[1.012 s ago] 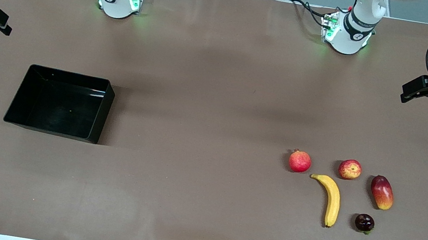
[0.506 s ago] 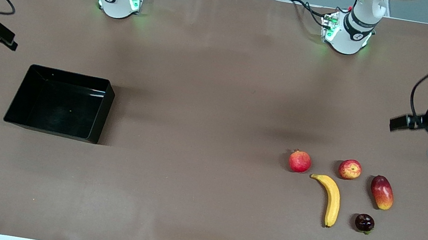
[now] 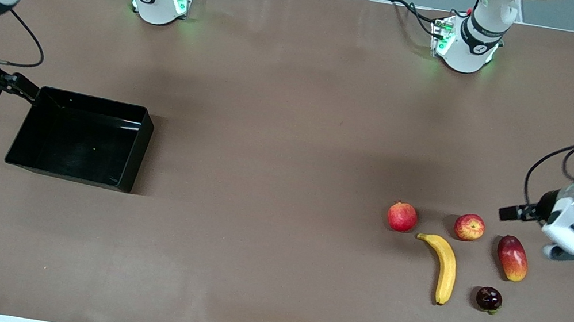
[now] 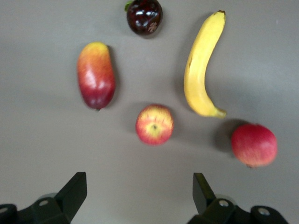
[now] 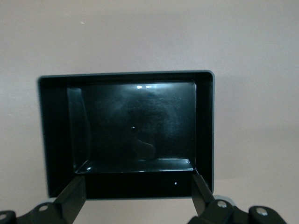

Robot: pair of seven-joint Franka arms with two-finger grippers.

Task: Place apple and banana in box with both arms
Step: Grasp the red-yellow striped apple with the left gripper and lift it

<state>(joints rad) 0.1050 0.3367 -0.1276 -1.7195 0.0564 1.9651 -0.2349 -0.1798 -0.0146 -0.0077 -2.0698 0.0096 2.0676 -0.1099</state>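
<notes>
Left gripper [image 3: 509,212] hangs released just beside the apple [image 3: 469,227], banana [image 3: 444,269] past it; right gripper [image 3: 25,88], also released, hovers at the empty black box's [image 3: 133,156] edge.

The box [image 3: 81,137] sits toward the right arm's end; apple [image 3: 469,227] and banana [image 3: 444,267] lie toward the left arm's.

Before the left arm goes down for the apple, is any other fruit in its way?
Nothing visible blocks it. The left gripper, jaws open, hangs over bare table beside the apple. The mango, banana and round red fruit lie close around the apple but apart from it.
</notes>
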